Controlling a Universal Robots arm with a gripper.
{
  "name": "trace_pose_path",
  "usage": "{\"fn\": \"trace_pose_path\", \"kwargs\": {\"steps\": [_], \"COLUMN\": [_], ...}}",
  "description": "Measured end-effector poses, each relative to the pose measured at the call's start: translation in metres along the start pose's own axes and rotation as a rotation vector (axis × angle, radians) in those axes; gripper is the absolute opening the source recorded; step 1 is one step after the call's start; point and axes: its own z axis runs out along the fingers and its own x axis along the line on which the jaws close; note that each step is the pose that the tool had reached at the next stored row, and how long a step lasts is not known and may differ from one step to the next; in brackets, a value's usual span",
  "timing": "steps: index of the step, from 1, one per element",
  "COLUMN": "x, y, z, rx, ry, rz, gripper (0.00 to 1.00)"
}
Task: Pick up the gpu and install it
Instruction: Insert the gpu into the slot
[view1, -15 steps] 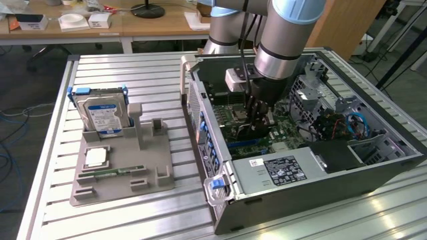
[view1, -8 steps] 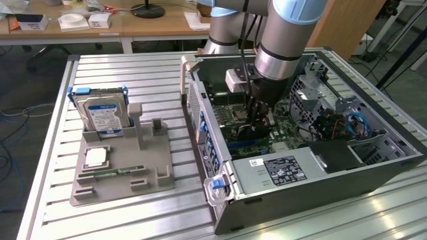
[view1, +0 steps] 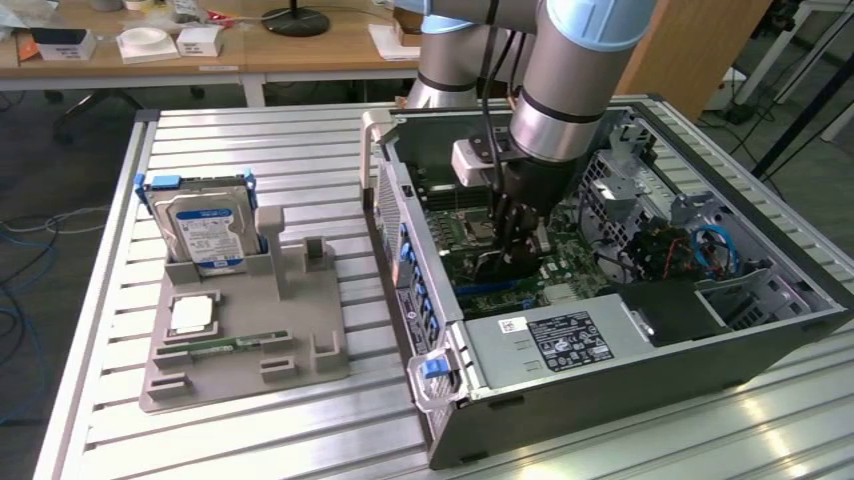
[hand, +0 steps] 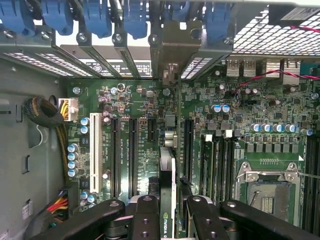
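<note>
My gripper (view1: 513, 252) reaches down into the open computer case (view1: 441, 400), low over the green motherboard (hand: 135, 105). In the wrist view the gripper (hand: 170, 216) is shut on the gpu (hand: 168, 175), a thin dark card seen edge-on with a green logo between the two black fingers (hand: 145, 215). The card runs along an expansion slot, and its grey metal bracket (hand: 172, 47) sits at the case's rear slot openings. In the exterior view the gpu (view1: 497, 268) shows as a dark piece under the fingers. Whether the card is fully seated in the slot I cannot tell.
A silver hard drive (view1: 203, 232) stands in a grey fixture (view1: 314, 375) at the exterior view's left, with a small green memory stick (view1: 220, 346) lying on it. Inside the case are the power supply (view1: 561, 338), the CPU socket (hand: 267, 192), blue slot clips (hand: 95, 15) and cable bundles (hand: 47, 112).
</note>
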Motion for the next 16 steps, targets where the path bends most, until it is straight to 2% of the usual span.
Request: {"fn": "trace_pose_path", "kwargs": {"steps": [16], "x": [-0.0008], "y": [0.0013], "z": [0.0048], "rx": [0.0], "ry": [0.0013], "rz": [0.0], "gripper": [0.26]}}
